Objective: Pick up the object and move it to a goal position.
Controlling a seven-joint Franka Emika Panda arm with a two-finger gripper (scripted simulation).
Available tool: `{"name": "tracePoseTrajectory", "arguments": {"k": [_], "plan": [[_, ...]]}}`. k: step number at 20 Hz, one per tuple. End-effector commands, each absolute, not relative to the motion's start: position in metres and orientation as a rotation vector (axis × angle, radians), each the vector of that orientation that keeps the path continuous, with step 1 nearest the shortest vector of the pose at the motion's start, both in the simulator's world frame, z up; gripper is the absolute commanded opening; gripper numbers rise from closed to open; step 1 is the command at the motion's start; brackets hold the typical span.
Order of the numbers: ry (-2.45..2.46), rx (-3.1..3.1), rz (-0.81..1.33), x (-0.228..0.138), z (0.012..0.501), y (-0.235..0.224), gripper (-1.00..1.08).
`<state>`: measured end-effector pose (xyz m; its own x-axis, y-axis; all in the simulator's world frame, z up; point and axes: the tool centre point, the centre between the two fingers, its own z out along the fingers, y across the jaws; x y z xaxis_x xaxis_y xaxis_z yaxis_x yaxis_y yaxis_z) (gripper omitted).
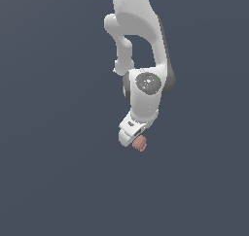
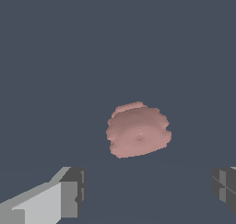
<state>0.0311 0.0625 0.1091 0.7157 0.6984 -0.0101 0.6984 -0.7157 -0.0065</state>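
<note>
Item: object (image 2: 138,130), pinkish-red lumpy chunk, resting on the dark surface (image 1: 53,181) | Hand (image 2: 147,191): fingers spread wide, holding nothing | Relation: chunk lies just beyond the fingertips, centred on the gap, protruding at the hand's exterior-view right; long axis seemingly across the gap.

The arm (image 1: 141,41) is glossy white, built of rounded, bulbous links with dark grey bands at the joints. One joint carries a round grey cap (image 1: 148,82) speckled with tiny coloured dots. In the wrist view the jaws show as blocky pieces — pale grey-white bodies tipped with dark grey pads (image 2: 73,186).
</note>
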Motion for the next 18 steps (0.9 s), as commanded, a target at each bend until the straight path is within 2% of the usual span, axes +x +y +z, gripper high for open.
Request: {"name": "tracePoseTrajectory", "arguments": {"k": [1,18], "plan": [[-1.281,-2.867,0.014,0.035,0.105,0.066,1.00],[-1.520,-2.749,0.001,0.043,0.092,0.074,1.00]]}}
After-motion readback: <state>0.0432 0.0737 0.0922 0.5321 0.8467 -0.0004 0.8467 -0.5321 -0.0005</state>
